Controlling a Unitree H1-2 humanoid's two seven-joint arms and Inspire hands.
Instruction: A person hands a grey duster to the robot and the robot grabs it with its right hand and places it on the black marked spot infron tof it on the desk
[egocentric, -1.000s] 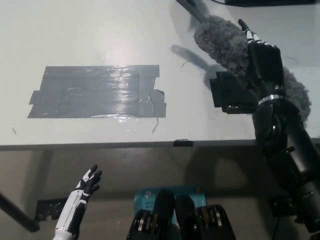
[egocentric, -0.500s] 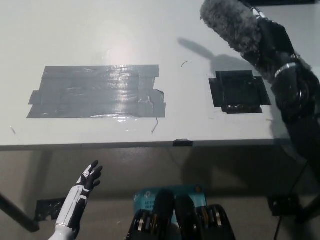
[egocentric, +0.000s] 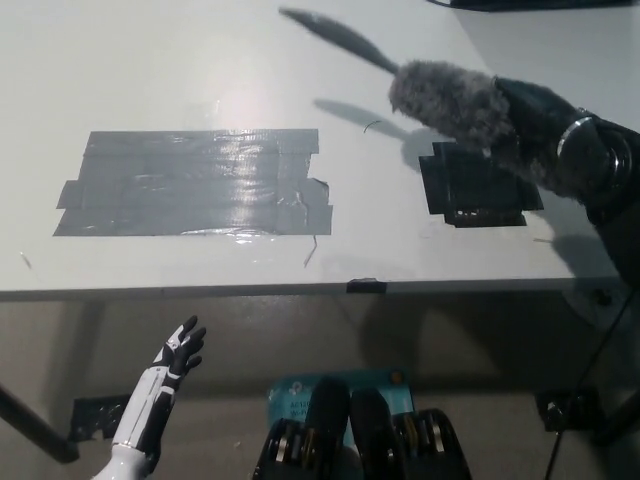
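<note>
My black right hand (egocentric: 540, 125) is shut on the grey fluffy duster (egocentric: 450, 100), holding it above the desk at the right. The duster's fluffy head points left and its thin grey handle (egocentric: 335, 35) sticks out up-left. The black marked spot (egocentric: 475, 185), a square of black tape, lies on the desk just below the duster, partly hidden by it. My white left hand (egocentric: 175, 355) rests open below the desk's front edge at the lower left.
A wide patch of grey tape strips (egocentric: 195, 185) covers the left middle of the white desk (egocentric: 200, 60). The desk's front edge (egocentric: 300, 290) runs across the picture. A blue label (egocentric: 300, 395) lies on the floor below it.
My right hand has swung the duster round: it came down and left from the upper right, and the handle now points up-left. The black spot is again partly covered. The left hand stayed put.
</note>
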